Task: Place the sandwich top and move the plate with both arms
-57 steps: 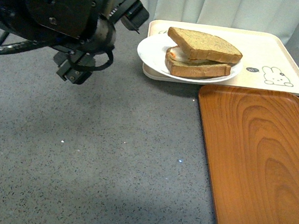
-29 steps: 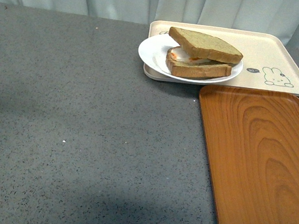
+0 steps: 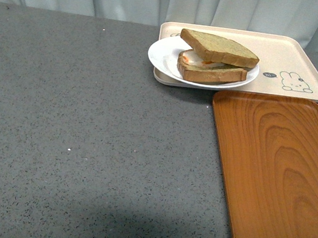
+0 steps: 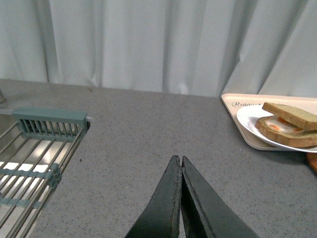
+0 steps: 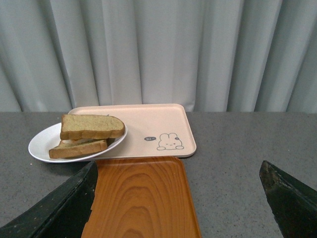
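The sandwich top [image 3: 219,46] is a tan-brown slice lying on the egg-bearing slice [image 3: 211,73] on the white plate [image 3: 164,55]. The plate rests on the near left corner of the cream rabbit tray [image 3: 289,55]. No arm shows in the front view. My left gripper [image 4: 179,159] is shut and empty, high over the grey counter, well short of the plate [image 4: 247,117] and the sandwich top [image 4: 290,114]. My right gripper [image 5: 178,171] is wide open and empty, over the wooden tray [image 5: 141,198], with the plate [image 5: 42,144] and sandwich top [image 5: 91,126] beyond it.
The orange-brown wooden tray [image 3: 272,169] lies in front of the cream tray at the right. A metal sink rack [image 4: 34,158] with a teal grille sits beside the left gripper. Pale curtains hang behind the counter [image 3: 90,135].
Two seconds ago my left arm filled the upper left of the front view near the plate. It has withdrawn out of that view. The sandwich and plate stay put.
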Robot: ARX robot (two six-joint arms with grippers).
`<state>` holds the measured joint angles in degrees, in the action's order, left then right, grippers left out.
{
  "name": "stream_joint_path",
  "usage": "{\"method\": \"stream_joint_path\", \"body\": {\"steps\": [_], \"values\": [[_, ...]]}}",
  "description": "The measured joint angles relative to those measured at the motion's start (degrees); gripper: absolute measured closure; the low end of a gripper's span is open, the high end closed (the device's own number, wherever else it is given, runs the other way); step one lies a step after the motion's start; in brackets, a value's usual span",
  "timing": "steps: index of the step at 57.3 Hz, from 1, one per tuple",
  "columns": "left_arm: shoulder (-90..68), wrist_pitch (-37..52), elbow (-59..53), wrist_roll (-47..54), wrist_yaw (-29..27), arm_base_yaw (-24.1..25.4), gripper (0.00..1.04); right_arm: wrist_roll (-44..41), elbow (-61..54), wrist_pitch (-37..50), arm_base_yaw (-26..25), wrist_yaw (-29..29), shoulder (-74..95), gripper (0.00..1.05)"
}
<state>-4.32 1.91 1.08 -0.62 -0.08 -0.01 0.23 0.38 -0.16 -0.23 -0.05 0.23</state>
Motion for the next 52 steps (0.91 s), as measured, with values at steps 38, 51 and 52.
{"method": "stream_joint_path", "body": {"steps": [38, 51, 52], "values": [[4.0, -1.9, 0.0, 0.2, 0.1, 0.0, 1.01, 0.0, 0.0, 0.0, 0.0, 0.0, 0.0, 0.09], [4.0, -1.9, 0.0, 0.2, 0.1, 0.0, 0.73, 0.0, 0.0, 0.0, 0.0, 0.0, 0.0, 0.09], [4.0, -1.9, 0.0, 0.2, 0.1, 0.0, 0.71, 0.0, 0.0, 0.0, 0.0, 0.0, 0.0, 0.09]]}}
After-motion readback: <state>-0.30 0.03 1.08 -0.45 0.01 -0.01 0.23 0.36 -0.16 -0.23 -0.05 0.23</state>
